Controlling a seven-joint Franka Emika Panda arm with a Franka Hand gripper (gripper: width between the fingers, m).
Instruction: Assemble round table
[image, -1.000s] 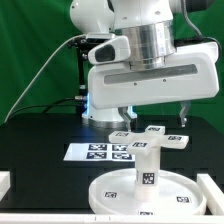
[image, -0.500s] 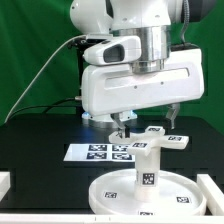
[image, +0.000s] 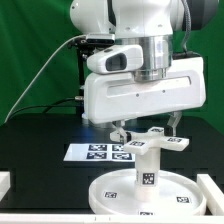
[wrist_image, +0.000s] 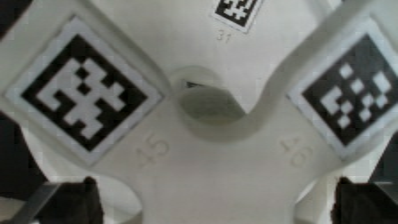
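The large round disc (image: 115, 190) lies flat at the front of the black table. The thick leg (image: 146, 168) stands upright on it. The cross-shaped foot piece (image: 152, 141) sits on top of the leg. My gripper (image: 148, 130) hangs right over the foot, open, with one finger on either side of it. In the wrist view the foot (wrist_image: 196, 150) fills the picture, showing two tags and a centre hole. The dark fingertips (wrist_image: 71, 200) stand wide apart at its outer edges, and the gripper (wrist_image: 210, 200) is not closed on it.
The marker board (image: 92, 152) lies flat behind the disc, toward the exterior view's left. White rails stand at the table's front corners on the left (image: 5, 185) and right (image: 215, 185). A green backdrop hangs behind the arm.
My hand has come down a little, from just above the foot piece to having its fingers level with it. The disc and leg have not moved, but the foot has turned a little.
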